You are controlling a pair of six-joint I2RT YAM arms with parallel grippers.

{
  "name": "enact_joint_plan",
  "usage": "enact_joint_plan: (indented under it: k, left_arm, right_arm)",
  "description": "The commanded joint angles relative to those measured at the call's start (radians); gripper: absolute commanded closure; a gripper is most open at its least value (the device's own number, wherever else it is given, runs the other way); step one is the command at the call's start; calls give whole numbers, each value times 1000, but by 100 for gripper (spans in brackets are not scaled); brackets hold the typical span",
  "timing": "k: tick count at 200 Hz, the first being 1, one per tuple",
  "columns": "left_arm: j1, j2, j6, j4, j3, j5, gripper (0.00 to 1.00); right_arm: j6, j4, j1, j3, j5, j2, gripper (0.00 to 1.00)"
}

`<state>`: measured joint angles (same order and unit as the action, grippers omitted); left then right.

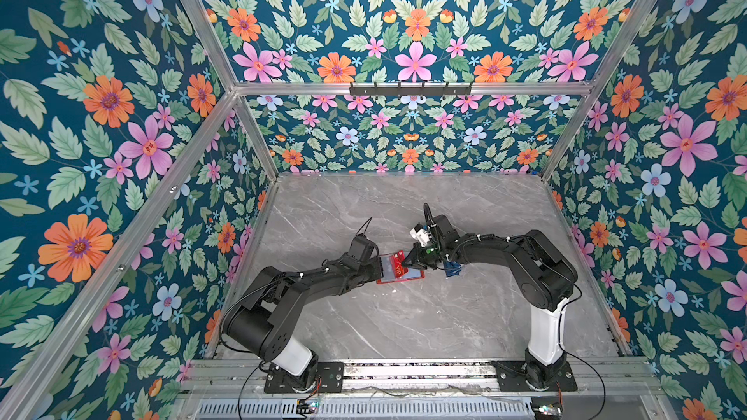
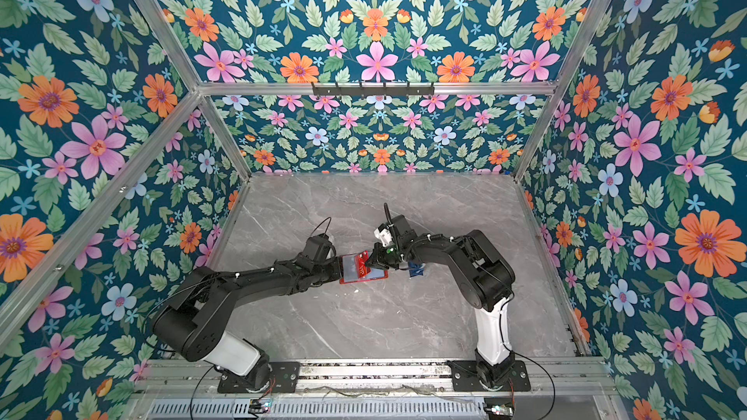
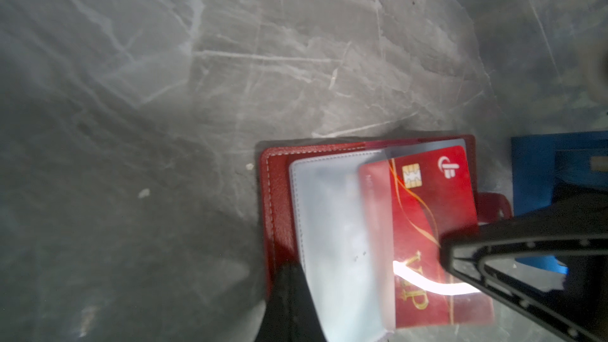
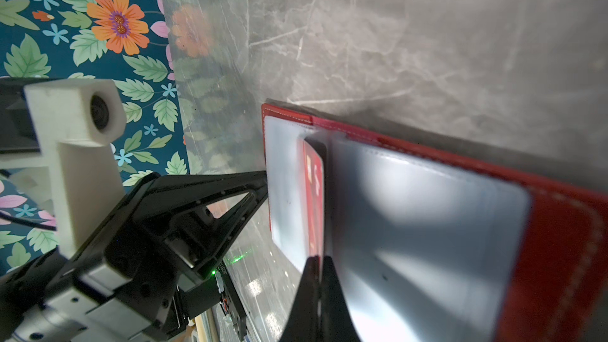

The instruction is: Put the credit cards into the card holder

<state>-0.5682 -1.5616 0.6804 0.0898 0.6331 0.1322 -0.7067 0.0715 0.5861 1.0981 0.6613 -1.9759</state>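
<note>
Mid-table, red card holder open, pale sleeves, right gripper clamping red VIP card.

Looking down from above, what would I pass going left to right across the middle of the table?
Left gripper → card holder → blue tray. The right gripper, holding the red card, overlaps the holder, so it is left out.
</note>
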Motion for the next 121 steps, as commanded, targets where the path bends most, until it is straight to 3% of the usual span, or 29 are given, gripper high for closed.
enact_joint_plan:
  k: [1, 13, 64, 121]
  left_arm:
    - [-2, -13, -8, -64, -4, -8, 100]
    - [-2, -14, -8, -64, -3, -8, 100]
    - [-5, -21, -8, -64, 1, -9, 100]
    - [-8, -32, -11, -63, 6, -8, 100]
  right_arm:
    - [-17, -8, 1, -8, -44, -2, 100]
    - [-16, -14, 1, -10, -49, 1, 98]
    - [23, -90, 9, 15, -98, 14, 69]
    - [100, -239, 34, 61, -233, 61, 50]
